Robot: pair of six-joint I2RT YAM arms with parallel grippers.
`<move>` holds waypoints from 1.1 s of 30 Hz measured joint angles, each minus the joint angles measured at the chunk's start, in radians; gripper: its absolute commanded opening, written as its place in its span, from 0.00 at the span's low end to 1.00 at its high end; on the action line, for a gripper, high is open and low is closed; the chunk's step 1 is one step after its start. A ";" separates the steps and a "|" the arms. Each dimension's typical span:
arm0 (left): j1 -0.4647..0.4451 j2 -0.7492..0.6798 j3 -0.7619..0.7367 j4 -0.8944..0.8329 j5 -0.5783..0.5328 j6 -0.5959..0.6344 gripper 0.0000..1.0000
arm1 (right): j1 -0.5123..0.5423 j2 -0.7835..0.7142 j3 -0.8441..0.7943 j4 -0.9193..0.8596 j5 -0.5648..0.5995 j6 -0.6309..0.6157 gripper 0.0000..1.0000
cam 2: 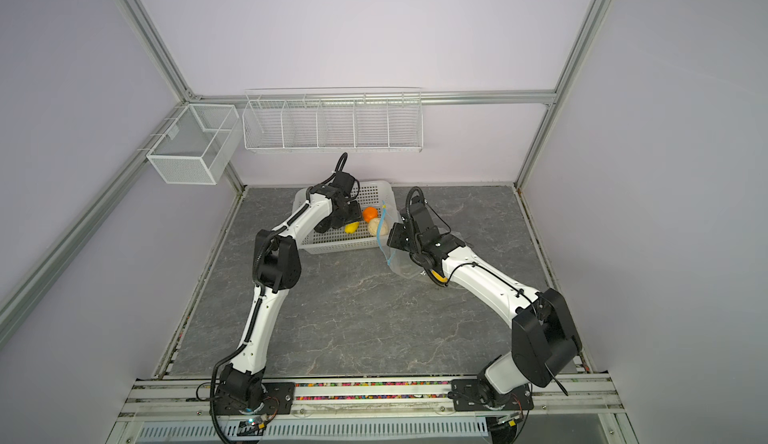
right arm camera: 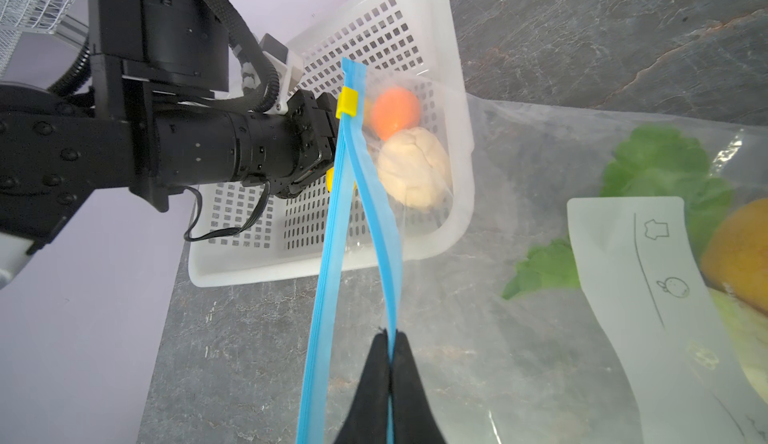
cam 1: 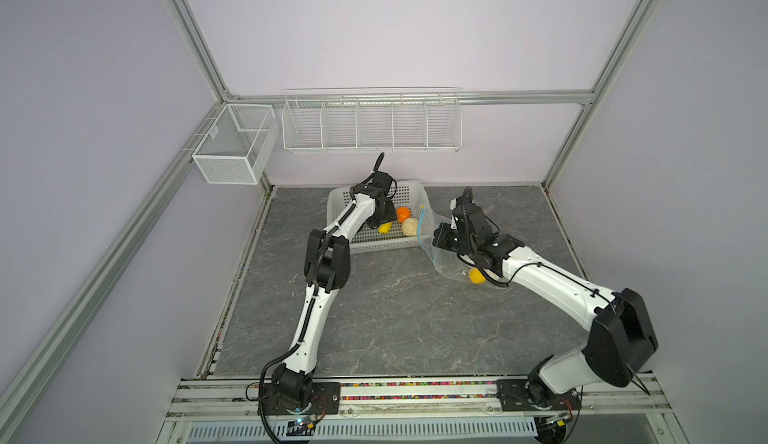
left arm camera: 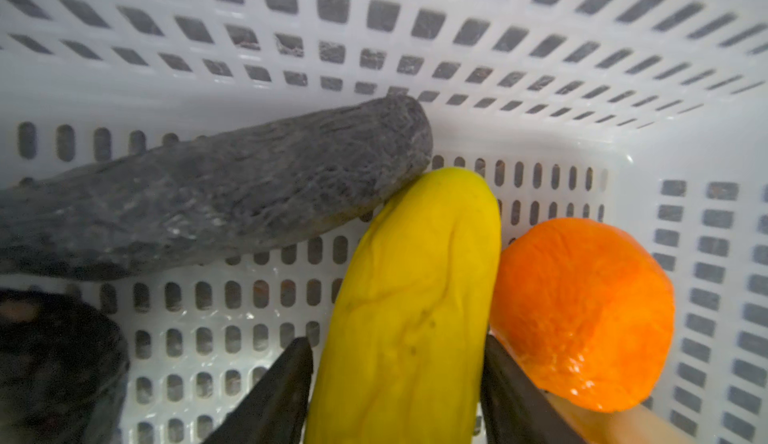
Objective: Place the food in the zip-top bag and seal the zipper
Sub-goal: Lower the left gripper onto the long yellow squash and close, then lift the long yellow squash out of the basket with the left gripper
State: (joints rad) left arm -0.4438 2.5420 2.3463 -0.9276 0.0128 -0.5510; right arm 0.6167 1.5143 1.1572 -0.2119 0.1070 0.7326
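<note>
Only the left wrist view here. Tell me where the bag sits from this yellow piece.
Observer: In both top views, the zip-top bag lies to the right of the yellow piece, just outside the basket.
Operator: Report its mouth.
Observer: The right gripper, shut on one zipper strip, holds the mouth open toward the basket.
</note>
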 measured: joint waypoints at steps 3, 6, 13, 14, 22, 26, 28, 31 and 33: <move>0.000 0.000 0.005 -0.002 0.000 0.003 0.63 | 0.000 0.009 0.000 0.000 0.000 0.000 0.06; 0.000 0.000 0.013 -0.002 -0.001 0.007 0.62 | 0.000 0.010 0.000 0.000 0.000 0.000 0.06; 0.000 0.009 0.034 0.002 0.000 0.008 0.61 | 0.000 0.010 0.000 0.000 0.000 0.000 0.06; 0.000 0.014 0.041 0.003 0.000 0.008 0.61 | 0.000 0.010 0.000 0.000 0.000 0.000 0.06; 0.000 0.059 0.087 0.015 0.000 0.015 0.62 | 0.000 0.010 0.000 0.000 -0.002 0.001 0.06; 0.000 0.061 0.092 0.017 0.000 0.014 0.58 | 0.000 0.010 0.000 0.000 -0.003 0.001 0.06; 0.000 0.061 0.092 0.016 -0.001 0.014 0.57 | 0.000 0.010 0.000 0.000 -0.003 0.001 0.06; 0.000 0.061 0.092 0.016 -0.001 0.014 0.55 | 0.000 0.010 0.000 0.000 -0.003 0.001 0.06; 0.000 0.061 0.092 0.016 -0.001 0.014 0.55 | 0.000 0.010 0.000 0.000 -0.003 0.001 0.06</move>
State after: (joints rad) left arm -0.4442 2.6034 2.4382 -0.9115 0.0120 -0.5365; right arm 0.6167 1.5246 1.1572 -0.2119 0.1040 0.7334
